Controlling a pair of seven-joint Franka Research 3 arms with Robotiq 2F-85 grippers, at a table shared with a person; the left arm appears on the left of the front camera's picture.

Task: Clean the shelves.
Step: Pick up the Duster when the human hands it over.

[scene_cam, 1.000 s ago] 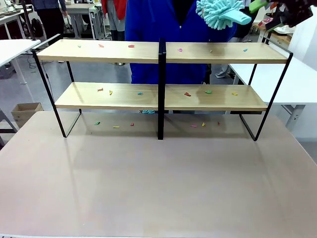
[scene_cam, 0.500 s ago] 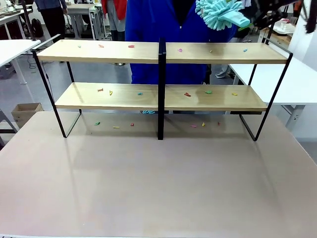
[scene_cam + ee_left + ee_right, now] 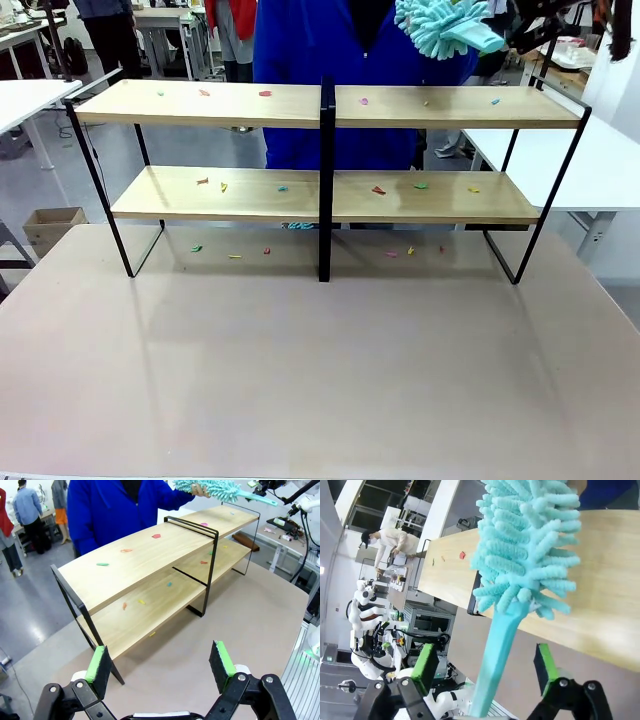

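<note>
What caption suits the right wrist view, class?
Teal microfibre duster, its handle inside the open right gripper, wooden shelf behind.

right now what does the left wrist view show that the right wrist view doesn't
Left wrist view: both shelves with their black centre post, and the open, empty left gripper. Right wrist view: the teal duster up close, its handle running between the open right gripper's fingers, touching neither. Both: that duster and coloured scraps on the top shelf.
</note>
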